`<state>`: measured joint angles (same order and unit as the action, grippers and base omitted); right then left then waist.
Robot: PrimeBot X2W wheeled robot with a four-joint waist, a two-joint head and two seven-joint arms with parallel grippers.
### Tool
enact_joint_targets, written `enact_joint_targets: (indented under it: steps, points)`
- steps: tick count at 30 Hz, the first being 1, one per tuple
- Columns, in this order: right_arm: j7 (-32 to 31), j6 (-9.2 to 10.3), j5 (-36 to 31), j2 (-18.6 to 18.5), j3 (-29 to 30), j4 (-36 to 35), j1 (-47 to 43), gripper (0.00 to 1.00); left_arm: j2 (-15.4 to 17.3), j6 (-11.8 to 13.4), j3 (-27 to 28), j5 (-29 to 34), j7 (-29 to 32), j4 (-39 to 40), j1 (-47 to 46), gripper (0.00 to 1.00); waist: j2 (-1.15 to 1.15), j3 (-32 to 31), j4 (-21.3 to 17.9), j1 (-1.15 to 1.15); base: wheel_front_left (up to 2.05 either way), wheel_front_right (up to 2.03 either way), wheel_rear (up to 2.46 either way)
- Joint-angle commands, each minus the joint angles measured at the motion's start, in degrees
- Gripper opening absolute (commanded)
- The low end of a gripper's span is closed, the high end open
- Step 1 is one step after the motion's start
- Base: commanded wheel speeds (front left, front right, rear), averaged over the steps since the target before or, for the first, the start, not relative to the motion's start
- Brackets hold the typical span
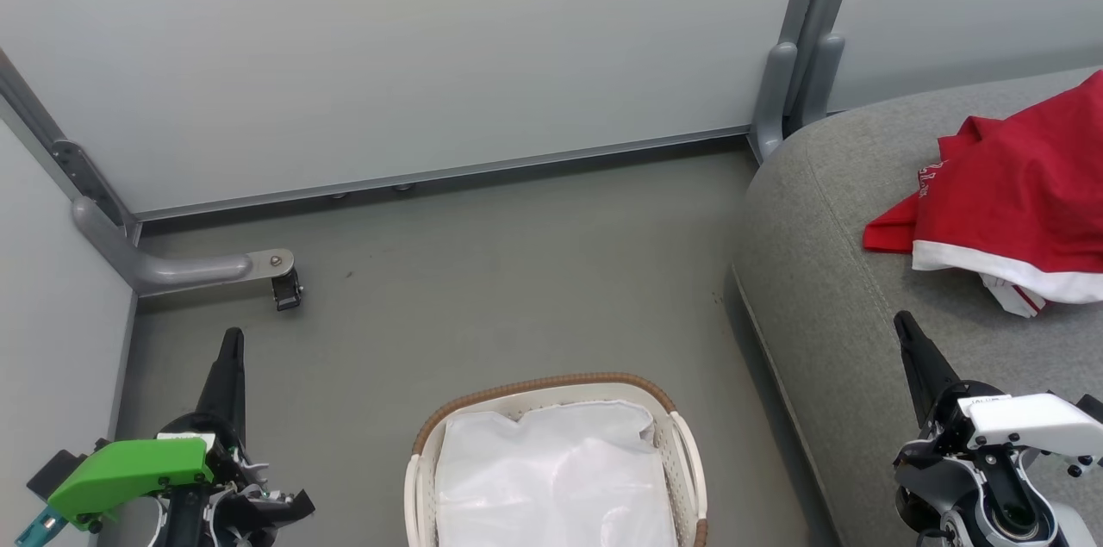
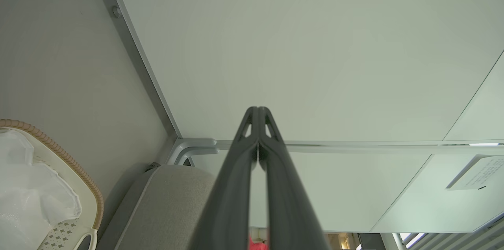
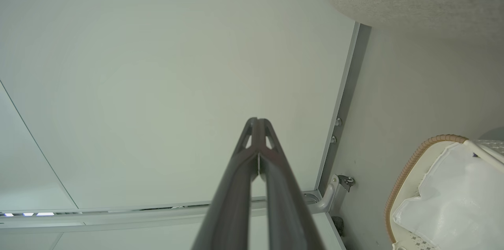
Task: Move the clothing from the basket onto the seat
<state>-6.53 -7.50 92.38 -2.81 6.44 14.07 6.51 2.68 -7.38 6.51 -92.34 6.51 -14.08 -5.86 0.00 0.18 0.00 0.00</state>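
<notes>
**Desk:** What sits nearest the lens?

**Photographer:** The left gripper (image 1: 233, 338) at lower left and the right gripper (image 1: 903, 321) at lower right, both pointing up the head view. Each has its two dark fingers pressed together tip to tip, with nothing between them.

**Desk:** And between the arms?

**Photographer:** The basket (image 1: 543, 382) stands on the grey floor (image 1: 517, 271) at the bottom edge. What shows of its inside is the crumpled white liner (image 1: 551, 469); I see no red in that part.

**Desk:** So where is the clothing?

**Photographer:** The clothing (image 1: 1017, 185) lies in a rumpled red heap on the seat (image 1: 819, 271), to the robot's right and well apart from the basket. Its white hem (image 1: 991, 263) faces the front, one fold bears white lettering, and a white, red-striped scrap pokes out beneath. By that lie, the transfer looks complete.

**Desk:** How would it handle if picked up again?

**Photographer:** Light, soft and limp, I'd judge. It would sag and drape from any pinch, and nothing in it could break. The thicker hem or a raised fold offers the surest hold, since flat cloth gives narrow fingers little to catch. One pinch might also lift both pieces.

**Desk:** Behind it all?

**Photographer:** A pale wall panel (image 1: 431, 56) closes off the back.
</notes>
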Motion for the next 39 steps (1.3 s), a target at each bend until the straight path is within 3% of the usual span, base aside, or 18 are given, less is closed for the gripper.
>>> enact_joint_targets:
  steps: [1,39]
  points:
    - [-0.12,0.02,0.14,-0.29,0.17,-0.19,-0.62,0.00,0.37,-0.24,0.15,-0.15,0.25,0.11,-0.70,0.00,0.00,0.00,0.00,0.00,0.00,0.00,0.00]
    - [-0.19,0.02,0.07,-0.23,0.21,-0.18,-0.61,0.00,0.38,-0.24,0.14,-0.16,0.24,0.12,-0.69,0.00,0.00,0.00,0.00,0.00,0.00,0.00,0.00]
